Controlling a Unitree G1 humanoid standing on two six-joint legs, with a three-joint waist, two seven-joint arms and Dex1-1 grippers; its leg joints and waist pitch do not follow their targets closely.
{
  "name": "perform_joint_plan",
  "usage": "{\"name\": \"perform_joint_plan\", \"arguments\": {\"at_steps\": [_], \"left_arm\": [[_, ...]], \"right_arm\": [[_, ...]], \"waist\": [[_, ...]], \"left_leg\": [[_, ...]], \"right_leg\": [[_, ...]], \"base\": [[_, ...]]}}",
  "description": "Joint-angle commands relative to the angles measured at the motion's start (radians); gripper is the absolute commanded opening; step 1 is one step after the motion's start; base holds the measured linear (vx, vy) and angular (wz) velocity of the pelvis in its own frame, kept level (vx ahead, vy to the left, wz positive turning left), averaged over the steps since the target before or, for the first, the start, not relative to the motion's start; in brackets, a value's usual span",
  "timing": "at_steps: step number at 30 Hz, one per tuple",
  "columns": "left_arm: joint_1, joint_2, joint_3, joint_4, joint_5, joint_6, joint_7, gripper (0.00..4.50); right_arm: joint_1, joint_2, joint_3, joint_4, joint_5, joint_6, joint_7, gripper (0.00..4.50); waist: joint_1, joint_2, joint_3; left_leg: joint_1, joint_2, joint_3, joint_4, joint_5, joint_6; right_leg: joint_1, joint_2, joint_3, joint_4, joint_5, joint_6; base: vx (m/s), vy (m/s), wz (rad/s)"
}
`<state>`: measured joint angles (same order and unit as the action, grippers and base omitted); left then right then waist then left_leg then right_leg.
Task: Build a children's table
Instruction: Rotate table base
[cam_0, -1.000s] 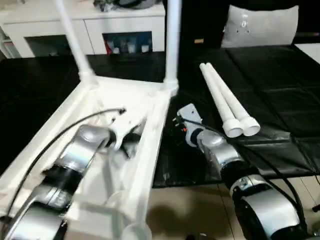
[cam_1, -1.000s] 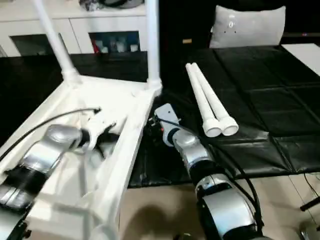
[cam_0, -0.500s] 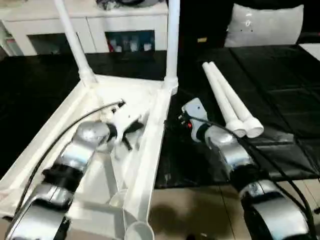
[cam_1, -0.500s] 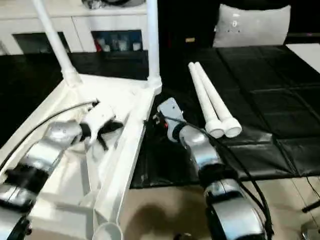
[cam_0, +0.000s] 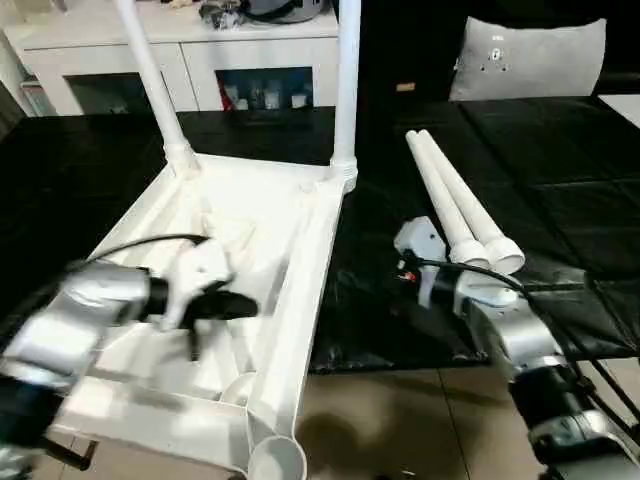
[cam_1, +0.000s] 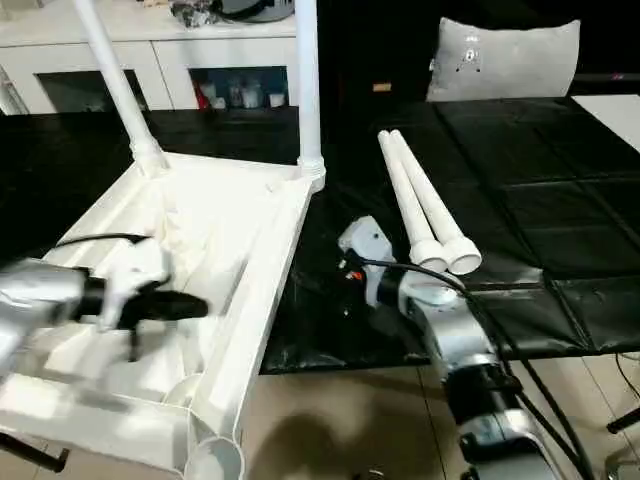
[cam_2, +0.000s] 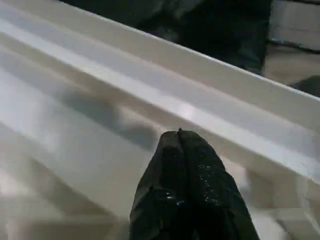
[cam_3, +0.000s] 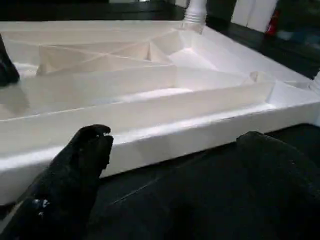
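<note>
The table top (cam_0: 250, 270) lies upside down across the left and centre of the frame, its ribbed underside facing up so the round corner sockets can take legs. It is glossy white plastic, a shallow square tray crossed by thin stiffening ribs. 2 legs already stand in the far sockets: one (cam_0: 150, 75) leaning at upper left, one (cam_0: 346, 80) upright at upper centre. The near socket (cam_0: 277, 461) at the bottom edge is an open, empty ring.

2 spare legs (cam_0: 455, 200), smooth tapered tubes with flared ends, lie side by side right of centre on the black quilted mat (cam_0: 560, 160) covering the counter, within the right arm's reach.

The left fingers (cam_0: 225, 306) are pressed fully together, holding nothing, and hang over the ribbed underside in the lower left. The right fingers (cam_3: 170, 165) are spread wide and empty, low over the mat just beside the top's right rim; I judge they are placed to go for a spare leg.

A white cabinet (cam_0: 200, 60) with glass doors stands along the top edge, a grey cushion (cam_0: 525, 58) at upper right.
</note>
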<state>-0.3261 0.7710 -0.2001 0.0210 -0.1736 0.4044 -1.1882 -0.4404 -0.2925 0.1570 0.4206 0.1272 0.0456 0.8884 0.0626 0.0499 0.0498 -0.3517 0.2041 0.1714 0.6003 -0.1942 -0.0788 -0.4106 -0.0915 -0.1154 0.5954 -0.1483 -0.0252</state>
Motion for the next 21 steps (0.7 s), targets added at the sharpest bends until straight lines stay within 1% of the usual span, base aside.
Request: {"name": "perform_joint_plan", "arguments": {"at_steps": [1,2,3,4,5,6,7,8,9,10,11,12,13,14,15,17,18,19,20,21], "left_arm": [[0.001,0.021,0.017,-0.029,-0.010,0.038,-0.013,0.04],[0.015,0.056,0.031,-0.034,-0.004,0.063,-0.018,0.04],[0.020,0.066,0.033,-0.033,0.000,0.067,-0.020,0.04],[0.031,0.090,0.034,-0.033,0.006,0.076,-0.026,0.04],[0.040,0.106,0.033,-0.034,0.011,0.082,-0.030,0.04],[0.054,0.133,0.027,-0.036,0.024,0.091,-0.035,0.04],[0.056,0.137,0.026,-0.037,0.027,0.093,-0.036,0.04],[0.061,0.146,0.023,-0.038,0.033,0.097,-0.037,0.04],[0.069,0.157,0.014,-0.039,0.044,0.103,-0.032,0.04],[0.074,0.161,0.006,-0.036,0.055,0.105,-0.026,0.04],[0.077,0.163,-0.007,-0.027,0.075,0.100,-0.012,0.04],[0.075,0.151,-0.031,0.001,0.123,0.070,0.029,0.04],[0.070,0.136,-0.036,0.013,0.132,0.060,0.047,0.04],[0.066,0.125,-0.037,0.019,0.131,0.055,0.059,0.04],[0.058,0.096,-0.037,0.031,0.122,0.041,0.075,0.04],[0.049,0.051,-0.041,0.037,0.097,0.037,0.079,0.04],[0.048,0.046,-0.041,0.037,0.093,0.037,0.077,0.04],[0.048,0.030,-0.036,0.034,0.079,0.037,0.072,0.04],[0.040,0.009,-0.034,0.039,0.075,0.049,0.084,0.04],[0.031,-0.014,-0.034,0.049,0.075,0.055,0.099,0.04]], "right_arm": [[0.009,-0.006,0.019,-0.046,0.021,0.026,0.025,4.50],[0.029,-0.015,0.033,-0.091,0.030,0.054,0.055,4.50],[0.033,-0.017,0.037,-0.101,0.032,0.060,0.062,4.50],[0.042,-0.021,0.042,-0.124,0.034,0.075,0.075,4.50],[0.048,-0.023,0.045,-0.137,0.037,0.087,0.084,4.50],[0.056,-0.030,0.052,-0.158,0.043,0.103,0.101,4.50],[0.058,-0.032,0.054,-0.162,0.045,0.107,0.104,4.50],[0.061,-0.035,0.058,-0.169,0.048,0.112,0.111,4.50],[0.070,-0.043,0.065,-0.190,0.060,0.135,0.129,4.50],[0.076,-0.050,0.072,-0.205,0.067,0.149,0.143,4.50],[0.083,-0.059,0.081,-0.222,0.076,0.172,0.162,4.50],[0.094,-0.077,0.097,-0.253,0.086,0.206,0.189,4.50],[0.096,-0.079,0.098,-0.257,0.084,0.213,0.189,4.50],[0.098,-0.081,0.097,-0.262,0.081,0.219,0.185,4.50],[0.096,-0.078,0.093,-0.258,0.076,0.215,0.177,4.50],[0.093,-0.074,0.087,-0.255,0.072,0.215,0.165,4.50],[0.092,-0.074,0.086,-0.255,0.072,0.215,0.163,4.50],[0.092,-0.074,0.084,-0.260,0.070,0.222,0.161,4.50],[0.090,-0.073,0.082,-0.260,0.067,0.220,0.156,4.50],[0.088,-0.072,0.079,-0.264,0.067,0.221,0.146,4.50]], "waist": [[-0.002,0.008,-0.050],[-0.005,0.009,-0.050],[-0.005,0.009,-0.051],[-0.005,0.010,-0.052],[-0.006,0.009,-0.050],[-0.007,0.011,-0.053],[-0.008,0.010,-0.052],[-0.009,0.011,-0.053],[-0.008,0.008,-0.053],[-0.007,0.010,-0.054],[-0.006,0.010,-0.053],[-0.005,0.010,-0.053],[-0.004,0.010,-0.053],[-0.002,0.010,-0.055],[-0.001,0.011,-0.055],[0.001,0.008,-0.056],[0.001,0.007,-0.057],[0.001,0.007,-0.057],[0.001,0.009,-0.057],[-0.001,0.007,-0.057]], "left_leg": [[0.006,0.019,-0.012,-0.086,-0.368,0.014],[0.009,0.017,-0.013,-0.085,-0.380,0.014],[0.008,0.017,-0.014,-0.085,-0.378,0.014],[0.008,0.017,-0.015,-0.085,-0.375,0.017],[0.007,0.017,-0.014,-0.086,-0.375,0.019],[0.005,0.018,-0.016,-0.087,-0.367,0.017],[0.005,0.018,-0.017,-0.088,-0.368,0.017],[0.008,0.019,-0.015,-0.087,-0.365,0.017],[0.007,0.019,-0.015,-0.087,-0.361,0.018],[0.006,0.020,-0.015,-0.087,-0.353,0.020],[0.006,0.021,-0.015,-0.087,-0.351,0.021],[0.007,0.021,-0.015,-0.087,-0.353,0.025],[0.006,0.021,-0.015,-0.088,-0.352,0.026],[0.006,0.021,-0.014,-0.086,-0.342,0.021],[0.006,0.020,-0.014,-0.086,-0.338,0.019],[0.006,0.021,-0.014,-0.086,-0.338,0.011],[0.005,0.021,-0.014,-0.086,-0.334,0.011],[0.003,0.020,-0.014,-0.086,-0.330,0.011],[0.004,0.020,-0.013,-0.086,-0.333,0.013],[0.003,0.018,-0.013,-0.085,-0.333,0.014]], "right_leg": [[0.045,-0.049,0.050,-0.090,-0.520,-0.112],[0.044,-0.049,0.048,-0.095,-0.542,-0.102],[0.046,-0.049,0.048,-0.093,-0.541,-0.099],[0.044,-0.048,0.048,-0.093,-0.537,-0.096],[0.044,-0.048,0.049,-0.095,-0.538,-0.094],[0.047,-0.048,0.049,-0.091,-0.523,-0.099],[0.047,-0.047,0.049,-0.091,-0.517,-0.101],[0.044,-0.047,0.051,-0.090,-0.506,-0.107],[0.044,-0.048,0.051,-0.090,-0.503,-0.111],[0.046,-0.047,0.052,-0.088,-0.487,-0.116],[0.045,-0.047,0.053,-0.087,-0.480,-0.117],[0.046,-0.046,0.053,-0.086,-0.472,-0.120],[0.047,-0.045,0.053,-0.087,-0.469,-0.118],[0.047,-0.048,0.054,-0.086,-0.457,-0.121],[0.048,-0.050,0.054,-0.086,-0.455,-0.124],[0.048,-0.052,0.055,-0.086,-0.450,-0.132],[0.049,-0.052,0.055,-0.086,-0.446,-0.133],[0.051,-0.053,0.055,-0.085,-0.441,-0.134],[0.050,-0.052,0.055,-0.085,-0.440,-0.134],[0.051,-0.050,0.054,-0.085,-0.443,-0.132]], "base": [[0.000,0.000,0.00],[0.000,0.000,0.00],[0.000,0.000,0.00],[0.000,0.000,0.00],[0.000,0.000,0.00],[0.000,0.000,0.00],[0.000,0.000,0.00],[0.000,0.000,0.00],[0.000,0.000,0.00],[0.000,0.000,0.00],[0.000,0.000,0.00],[0.000,0.000,0.00],[0.000,0.000,0.00],[0.000,0.000,0.00],[0.000,0.000,0.00],[0.000,0.000,0.00],[0.000,0.000,0.00],[0.000,0.000,0.00],[0.000,0.000,0.00],[0.000,0.000,0.00]]}}
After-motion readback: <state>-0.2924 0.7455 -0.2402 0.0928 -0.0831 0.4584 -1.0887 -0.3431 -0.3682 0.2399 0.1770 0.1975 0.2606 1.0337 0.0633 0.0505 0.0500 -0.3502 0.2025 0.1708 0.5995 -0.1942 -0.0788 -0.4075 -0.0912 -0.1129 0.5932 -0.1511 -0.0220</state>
